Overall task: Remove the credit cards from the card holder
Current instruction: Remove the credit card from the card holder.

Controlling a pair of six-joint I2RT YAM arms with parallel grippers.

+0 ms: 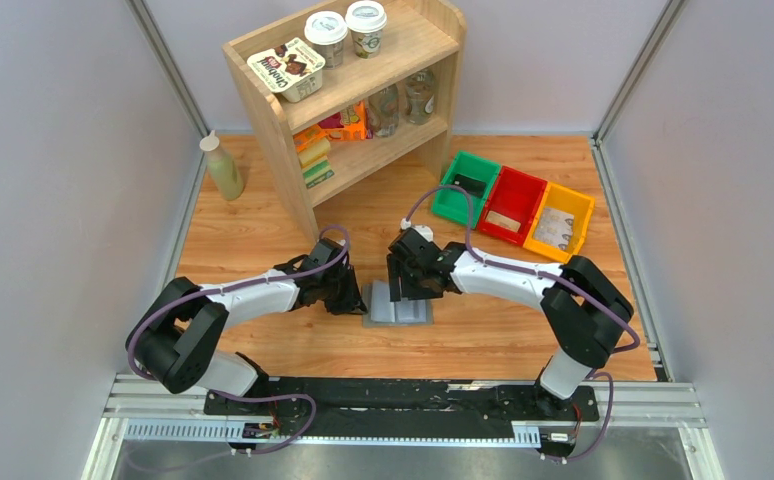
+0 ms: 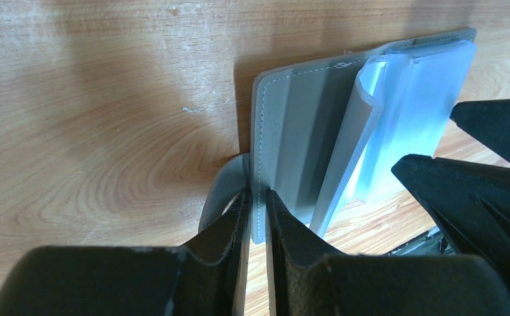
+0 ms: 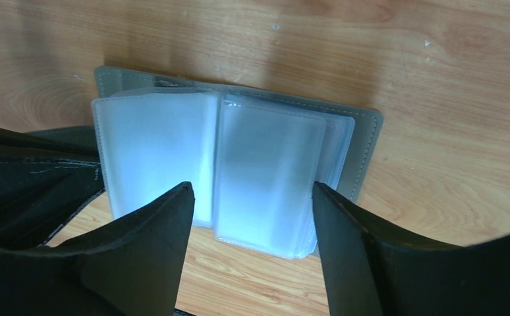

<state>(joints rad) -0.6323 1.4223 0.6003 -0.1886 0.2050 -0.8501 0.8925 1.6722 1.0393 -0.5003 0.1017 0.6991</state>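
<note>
The card holder (image 1: 398,303) lies open on the bench (image 1: 263,230), in front of the wooden shelf (image 1: 363,100). The left gripper (image 2: 257,204) is pinching the edge of its grey cover. The right gripper (image 3: 252,197) is spread wide just over the frosted sleeves (image 3: 265,178). Whether cards sit inside the sleeves cannot be told.

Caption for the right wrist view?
Open right gripper poised over the card holder, spread open on the table, clear sleeves showing.
</note>
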